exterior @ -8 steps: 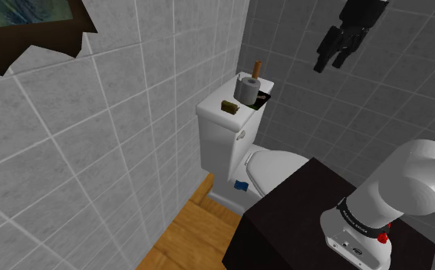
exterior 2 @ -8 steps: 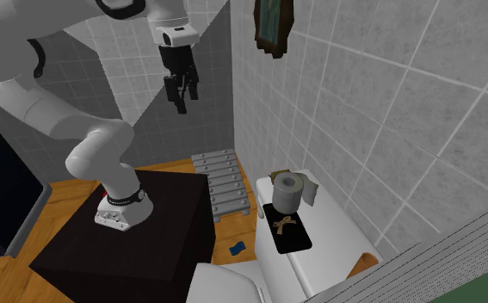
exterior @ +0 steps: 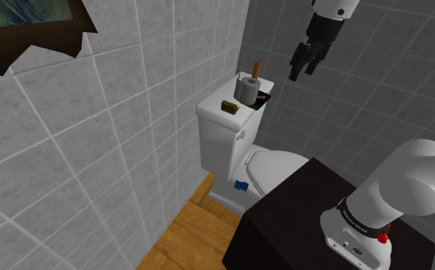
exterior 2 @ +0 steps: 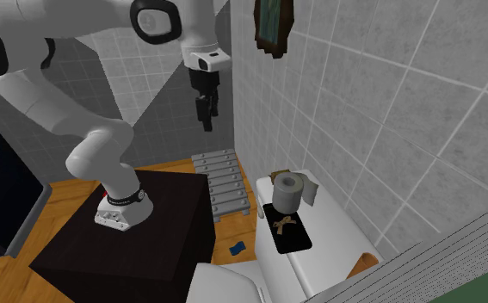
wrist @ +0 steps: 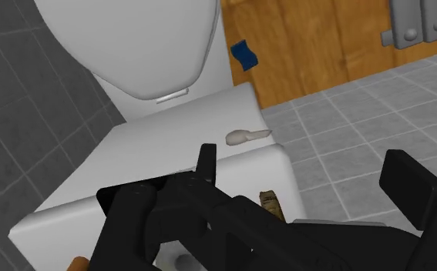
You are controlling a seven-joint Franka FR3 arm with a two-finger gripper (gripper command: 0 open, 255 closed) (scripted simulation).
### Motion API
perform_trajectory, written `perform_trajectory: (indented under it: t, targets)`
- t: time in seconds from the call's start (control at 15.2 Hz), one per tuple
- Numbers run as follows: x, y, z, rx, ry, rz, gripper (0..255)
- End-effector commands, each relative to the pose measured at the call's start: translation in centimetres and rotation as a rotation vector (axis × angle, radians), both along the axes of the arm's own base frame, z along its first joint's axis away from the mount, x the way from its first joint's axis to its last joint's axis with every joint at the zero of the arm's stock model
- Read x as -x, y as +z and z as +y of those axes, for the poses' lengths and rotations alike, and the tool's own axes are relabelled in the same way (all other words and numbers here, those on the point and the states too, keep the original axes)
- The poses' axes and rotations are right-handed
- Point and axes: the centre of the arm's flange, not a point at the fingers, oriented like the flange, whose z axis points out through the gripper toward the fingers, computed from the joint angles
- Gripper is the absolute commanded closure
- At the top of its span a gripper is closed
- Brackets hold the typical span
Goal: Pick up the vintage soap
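While the gripper (exterior: pixel 296 73) hung well above the toilet tank (exterior: pixel 217 146), off toward the end of its lid (exterior: pixel 212 110) nearest the grey wall (exterior: pixel 346 115), the jaws stood apart with nothing between them. The soap (exterior: pixel 228 106), a small brown block, lay flat on the lid toward the opposite end, the one over the flush handle (wrist: pixel 247 137), well apart from the gripper. A grey roll (exterior: pixel 246 89) and an upright brown tube (exterior: pixel 258 68) stood at the grey-wall end of the lid, roughly between gripper and soap. A slanting approach would therefore probably clip one of them and send it into the soap or off the lid's edge. The soap was low and seemed close to the lid's end edge. Jaws coming down a little off centre could push it over onto the floor (exterior: pixel 189 230), and jaws set too low would strike the lid before closing. The second exterior view showed a pale tie (exterior 2: pixel 281 225) crossed over the soap and a black patch (exterior 2: pixel 295 241) under it. The shoulder view gave neither, and the soap read there as a plain block on white. The wrist view, looking down on the tank, added the handle on its front, which the second exterior view did not give.
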Motion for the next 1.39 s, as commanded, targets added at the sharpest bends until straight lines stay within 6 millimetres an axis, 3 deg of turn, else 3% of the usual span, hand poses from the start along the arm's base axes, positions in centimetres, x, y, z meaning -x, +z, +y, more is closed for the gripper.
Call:
perform_trajectory:
  t: [0.0, 0.66, 1.32]
  targets:
    - [-2.0, -1.6, 0.3, 0.006, 0.033, 0.007, 0]
    - [-12.4, -10.3, 1.5, 0.035, 0.191, 0.043, 0]
    - [-22.2, -19.4, 4.1, 0.063, 0.349, 0.08, 0]
